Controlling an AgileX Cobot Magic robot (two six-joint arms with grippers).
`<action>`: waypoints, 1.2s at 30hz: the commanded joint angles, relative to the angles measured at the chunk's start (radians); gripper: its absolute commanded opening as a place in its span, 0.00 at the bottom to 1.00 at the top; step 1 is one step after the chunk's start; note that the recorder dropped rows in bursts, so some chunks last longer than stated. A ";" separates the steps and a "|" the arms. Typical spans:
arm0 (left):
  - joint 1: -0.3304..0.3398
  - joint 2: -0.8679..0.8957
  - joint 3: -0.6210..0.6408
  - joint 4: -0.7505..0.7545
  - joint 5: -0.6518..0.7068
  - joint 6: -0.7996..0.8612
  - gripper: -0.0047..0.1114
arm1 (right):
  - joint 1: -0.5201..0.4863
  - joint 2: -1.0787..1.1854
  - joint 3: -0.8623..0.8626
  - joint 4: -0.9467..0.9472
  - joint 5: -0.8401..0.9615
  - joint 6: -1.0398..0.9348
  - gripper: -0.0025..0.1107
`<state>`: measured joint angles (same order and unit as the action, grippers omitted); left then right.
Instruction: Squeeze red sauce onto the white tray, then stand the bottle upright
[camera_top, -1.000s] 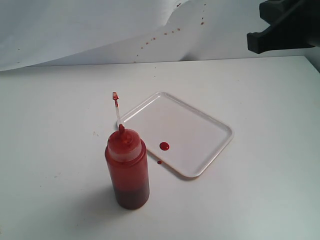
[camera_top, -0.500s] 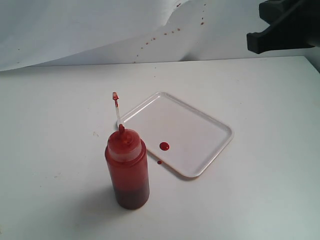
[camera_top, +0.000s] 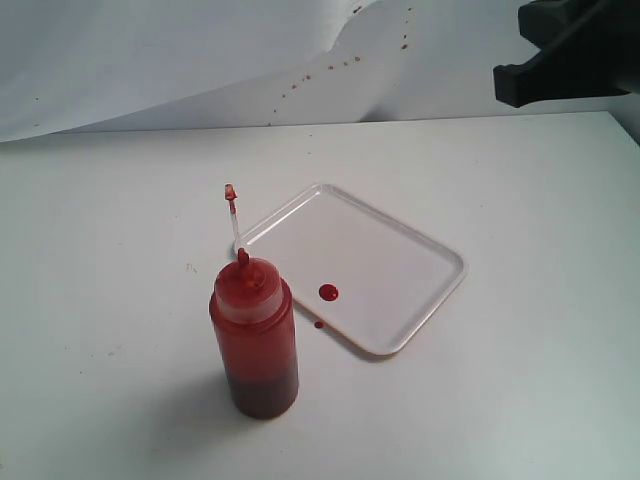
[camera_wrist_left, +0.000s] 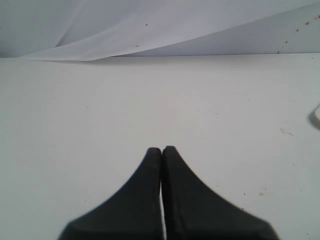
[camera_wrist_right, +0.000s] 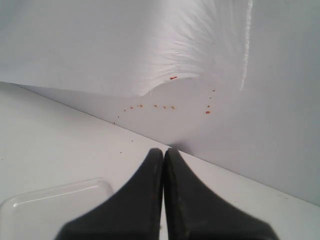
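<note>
Exterior view: nothing has shifted across the last second; every object sits exactly where it sat before.
Bottle: the bottle stands upright on the worktop, just beside the near-left edge of the white tray, apart from its rim.
Cap: the tethered tip cap sticks up on its thin strap above the nozzle, so the nozzle is uncovered.
Sauce on tray: one round drop of red sauce lies inside the tray near its near-left edge; a smaller drop sits right at the rim, and I cannot tell whether it is on the rim or on the worktop.
Sauce in bottle: a dark fill shows in the lower part, with red film on the wall above.
Left gripper: the left gripper has its fingers pressed together on nothing, over bare worktop, well apart from the bottle.
Right gripper: the right gripper likewise has its fingers together and empty, raised near the backdrop, with a corner of the tray below it.
Arm in exterior view: a dark part of the right arm shows at the upper right, far from the tray.
What the stillness means: sauce is on the tray and the bottle is standing free, so both parts of the task look finished.
Remaining risk: little; only the open nozzle could drip if the bottle were knocked.
</note>
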<state>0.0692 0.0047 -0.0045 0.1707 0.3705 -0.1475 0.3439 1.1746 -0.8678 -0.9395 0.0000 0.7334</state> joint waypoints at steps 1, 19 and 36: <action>0.001 -0.005 0.005 0.006 -0.001 -0.002 0.04 | -0.006 -0.006 0.005 0.005 -0.014 0.003 0.02; 0.001 -0.005 0.005 0.005 -0.001 0.000 0.04 | -0.206 -0.642 0.005 0.233 0.331 0.003 0.02; 0.001 -0.005 0.005 0.005 -0.001 0.000 0.04 | -0.204 -0.894 0.225 0.448 0.590 -0.324 0.02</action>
<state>0.0692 0.0047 -0.0045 0.1707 0.3719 -0.1475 0.1458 0.3287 -0.7078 -0.6076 0.6868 0.6086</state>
